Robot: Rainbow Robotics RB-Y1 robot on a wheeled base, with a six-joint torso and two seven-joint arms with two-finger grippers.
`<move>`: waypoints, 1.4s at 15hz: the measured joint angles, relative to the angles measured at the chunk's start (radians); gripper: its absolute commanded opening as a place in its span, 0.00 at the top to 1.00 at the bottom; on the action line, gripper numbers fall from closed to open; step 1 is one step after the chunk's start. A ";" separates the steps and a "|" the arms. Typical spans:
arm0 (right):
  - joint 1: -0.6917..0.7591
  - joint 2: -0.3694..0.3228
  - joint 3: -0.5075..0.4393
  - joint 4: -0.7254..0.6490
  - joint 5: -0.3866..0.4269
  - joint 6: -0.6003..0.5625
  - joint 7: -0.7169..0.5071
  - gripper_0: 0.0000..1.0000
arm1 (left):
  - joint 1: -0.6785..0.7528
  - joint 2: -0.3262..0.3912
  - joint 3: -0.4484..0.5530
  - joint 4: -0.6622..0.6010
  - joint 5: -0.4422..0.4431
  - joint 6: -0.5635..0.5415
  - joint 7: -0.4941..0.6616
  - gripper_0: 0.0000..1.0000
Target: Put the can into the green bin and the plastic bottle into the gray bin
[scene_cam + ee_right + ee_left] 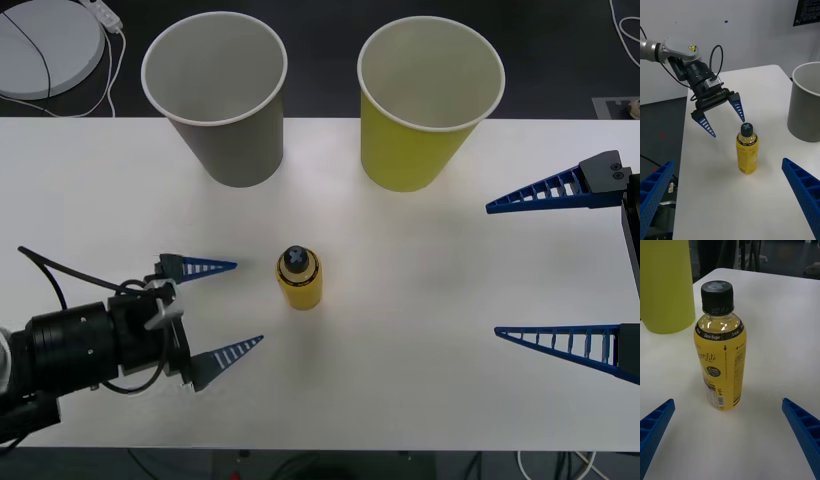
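Fingers of the left gripper (229, 309) were spread wide, the upright plastic bottle (299, 280) just ahead between them, untouched. The right gripper (545, 270) waited, fingers likewise spread. Closing off-centre could have tipped the bottle across the bench (420, 330).

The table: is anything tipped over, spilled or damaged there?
Nothing stands out. The plastic bottle stands upright and capped, the gray bin and green bin stand upright, and the left gripper and right gripper are open, touching nothing.
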 measured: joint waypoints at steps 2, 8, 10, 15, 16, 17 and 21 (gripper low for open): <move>0.000 0.000 0.000 0.000 0.000 0.000 0.000 0.00 | -0.018 0.000 -0.034 0.001 -0.007 0.033 0.008 0.00; 0.000 0.000 0.000 0.000 0.000 0.000 0.000 0.00 | -0.066 -0.001 -0.156 0.001 -0.012 0.174 0.023 0.00; 0.000 0.000 0.000 0.000 0.000 0.000 0.000 0.00 | -0.081 0.000 -0.189 0.001 -0.027 0.219 0.034 0.00; 0.000 0.000 0.000 0.000 0.000 0.000 0.000 0.00 | -0.113 -0.002 -0.262 0.006 -0.042 0.317 0.062 0.00; 0.000 0.000 0.000 0.000 0.000 0.000 0.000 0.00 | -0.116 -0.010 -0.266 0.009 -0.046 0.322 0.068 0.00; 0.000 0.000 0.000 0.000 0.000 0.000 0.000 0.00 | -0.118 -0.018 -0.266 0.011 -0.054 0.323 0.073 0.00; 0.000 0.000 0.000 0.000 0.000 0.000 0.000 0.00 | -0.128 -0.043 -0.266 0.018 -0.096 0.331 0.094 0.00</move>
